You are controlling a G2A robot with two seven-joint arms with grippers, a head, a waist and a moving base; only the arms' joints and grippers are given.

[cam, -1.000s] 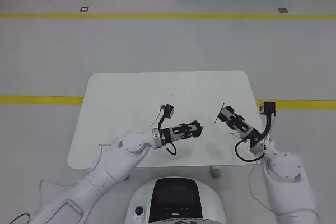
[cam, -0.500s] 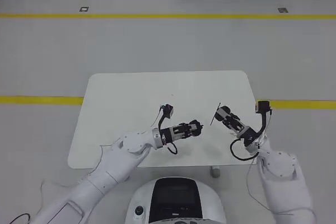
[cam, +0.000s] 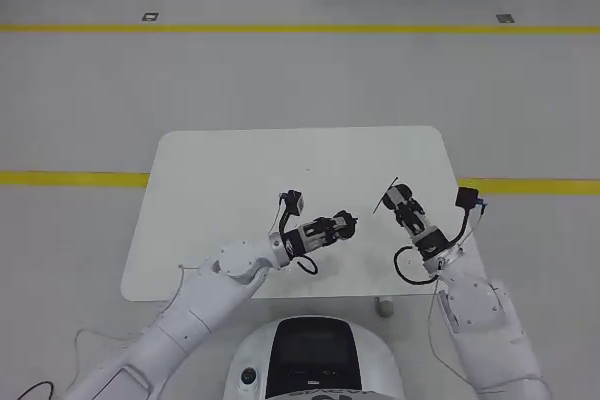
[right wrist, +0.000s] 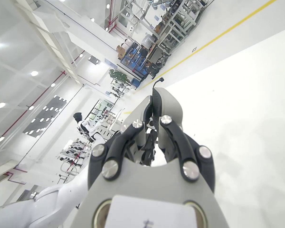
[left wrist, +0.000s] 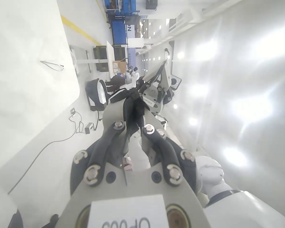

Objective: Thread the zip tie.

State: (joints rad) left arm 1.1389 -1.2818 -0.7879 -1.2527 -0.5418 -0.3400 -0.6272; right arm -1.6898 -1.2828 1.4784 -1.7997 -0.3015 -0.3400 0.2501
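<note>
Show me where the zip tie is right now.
In the top view, the zip tie is pinched in the right pincer over the right half of the table, a gap away from the left pincer.

White counter (cam: 210, 200) with rounded corners, top was plain and pale, one thin dark strip (left wrist: 52, 64) bent into a narrow loop lay flat on it, inside the edge

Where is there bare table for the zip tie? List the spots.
Free: the table's far half, beyond both grippers, and the stretch outside the left arm. Crowded: the near middle, where the left gripper and the right gripper with the zip tie face each other.
</note>
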